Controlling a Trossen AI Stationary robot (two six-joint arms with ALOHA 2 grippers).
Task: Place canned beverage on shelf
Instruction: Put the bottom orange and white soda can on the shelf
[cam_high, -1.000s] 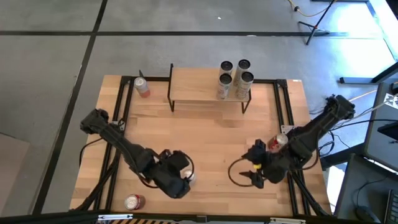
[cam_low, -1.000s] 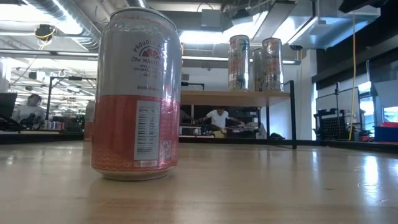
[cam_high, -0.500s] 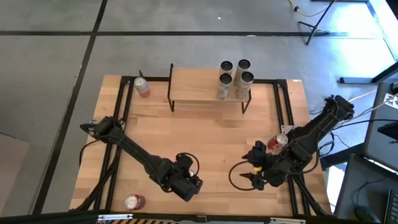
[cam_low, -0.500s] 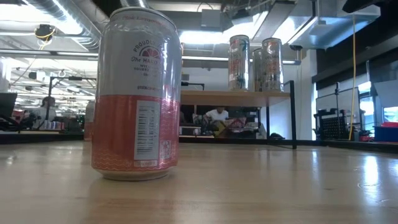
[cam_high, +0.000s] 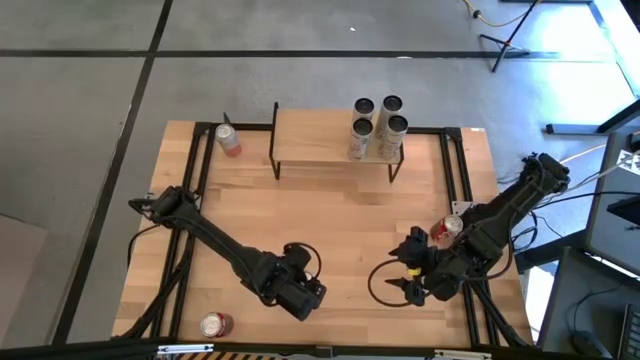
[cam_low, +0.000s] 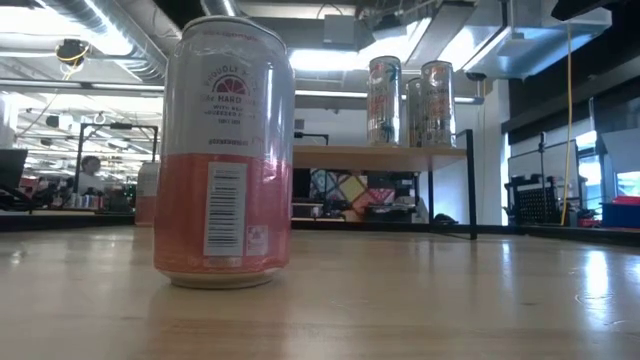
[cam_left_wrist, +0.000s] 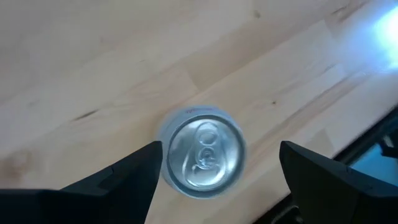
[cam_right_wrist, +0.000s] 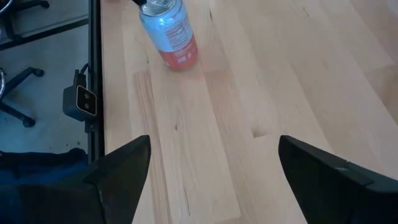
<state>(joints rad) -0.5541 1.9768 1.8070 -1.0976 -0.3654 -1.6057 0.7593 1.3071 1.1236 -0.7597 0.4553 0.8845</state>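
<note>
Directly under the left gripper (cam_left_wrist: 217, 180), spread wide, stands one can (cam_left_wrist: 202, 154) upright between its fingers (cam_left_wrist: 118, 180), not gripped.

Its lid is sealed (contents unseen). The right gripper (cam_right_wrist: 211, 180) waits released near the table's (cam_high: 340, 215) right edge beside another can (cam_right_wrist: 169, 32). Farther off, the shelf (cam_high: 315, 135) carries four cans (cam_high: 377, 125) at its right end.
</note>
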